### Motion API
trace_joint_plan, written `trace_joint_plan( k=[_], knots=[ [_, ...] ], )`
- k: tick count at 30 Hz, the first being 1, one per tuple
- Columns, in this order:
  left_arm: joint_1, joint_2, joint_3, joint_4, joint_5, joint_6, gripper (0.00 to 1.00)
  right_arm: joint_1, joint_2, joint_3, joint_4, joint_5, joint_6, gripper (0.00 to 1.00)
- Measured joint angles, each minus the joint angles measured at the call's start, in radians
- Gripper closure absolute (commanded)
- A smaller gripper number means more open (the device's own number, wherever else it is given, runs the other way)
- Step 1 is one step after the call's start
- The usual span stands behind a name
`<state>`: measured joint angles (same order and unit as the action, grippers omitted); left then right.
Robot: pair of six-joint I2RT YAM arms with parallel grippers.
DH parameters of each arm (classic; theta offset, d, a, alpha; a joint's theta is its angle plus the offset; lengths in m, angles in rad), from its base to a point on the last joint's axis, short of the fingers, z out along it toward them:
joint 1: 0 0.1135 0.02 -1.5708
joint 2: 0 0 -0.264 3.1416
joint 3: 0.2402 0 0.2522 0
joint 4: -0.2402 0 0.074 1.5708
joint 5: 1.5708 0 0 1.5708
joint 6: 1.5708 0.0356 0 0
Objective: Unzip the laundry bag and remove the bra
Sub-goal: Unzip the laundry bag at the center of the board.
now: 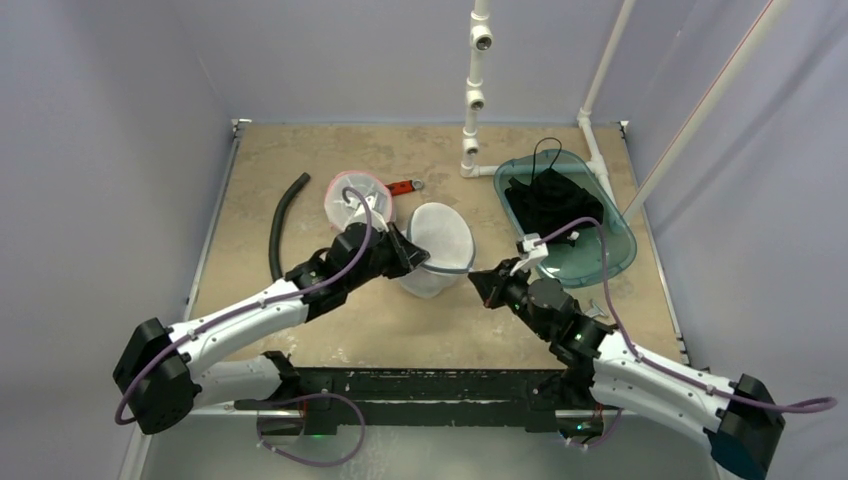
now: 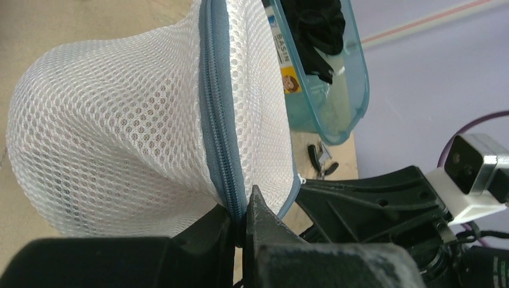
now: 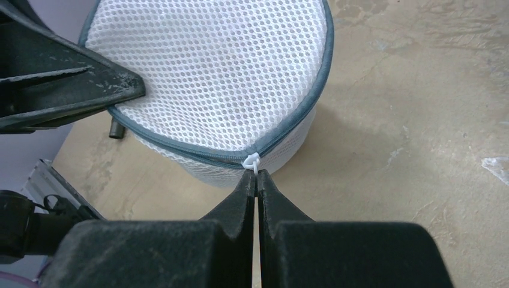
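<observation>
A white mesh laundry bag (image 1: pixel 436 248) with a blue-grey zipper rim stands mid-table. My left gripper (image 1: pixel 418 256) is shut on the bag's zipper seam (image 2: pixel 231 186) at its left side. My right gripper (image 1: pixel 480 279) is shut on the white zipper pull (image 3: pixel 252 162) at the bag's right side. The zipper looks closed along the rim in the right wrist view (image 3: pixel 180 147). No bra shows through the mesh. A black garment (image 1: pixel 550 203) lies in the teal basin.
A teal plastic basin (image 1: pixel 600 262) sits at the right, also in the left wrist view (image 2: pixel 354 84). A pink-rimmed container (image 1: pixel 345 190), a black hose (image 1: pixel 281 225) and a red-handled tool (image 1: pixel 403 186) lie behind the bag. A white pipe frame (image 1: pixel 475 100) stands at the back. Pliers (image 2: pixel 321 159) lie near the basin.
</observation>
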<state>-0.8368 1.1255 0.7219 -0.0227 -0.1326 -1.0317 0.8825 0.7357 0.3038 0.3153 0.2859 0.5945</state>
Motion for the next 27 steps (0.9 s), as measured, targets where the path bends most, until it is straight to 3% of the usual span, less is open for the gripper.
trace_joint_plan(
  k=[6,14,15,19,21,27],
  knots=[
    [0.043,0.092,0.082,0.024,0.172,0.148,1.0,-0.004,-0.144,-0.071,0.017,0.002,-0.035,1.0],
    [0.099,0.173,0.118,0.071,0.303,0.267,0.93,-0.013,-0.128,-0.086,0.026,-0.044,-0.064,1.0],
    [0.106,0.176,0.099,0.087,0.31,0.268,0.88,-0.013,-0.127,-0.1,0.041,-0.056,-0.065,1.0],
    [0.121,0.202,0.021,0.132,0.307,0.27,0.37,-0.013,-0.105,-0.137,0.07,-0.095,-0.065,1.0],
    [0.126,0.211,-0.009,0.142,0.297,0.266,0.23,-0.013,-0.079,-0.141,0.085,-0.106,-0.066,1.0],
    [0.13,0.155,-0.035,0.111,0.238,0.214,0.18,-0.013,-0.054,-0.141,0.115,-0.126,-0.078,1.0]
  ],
)
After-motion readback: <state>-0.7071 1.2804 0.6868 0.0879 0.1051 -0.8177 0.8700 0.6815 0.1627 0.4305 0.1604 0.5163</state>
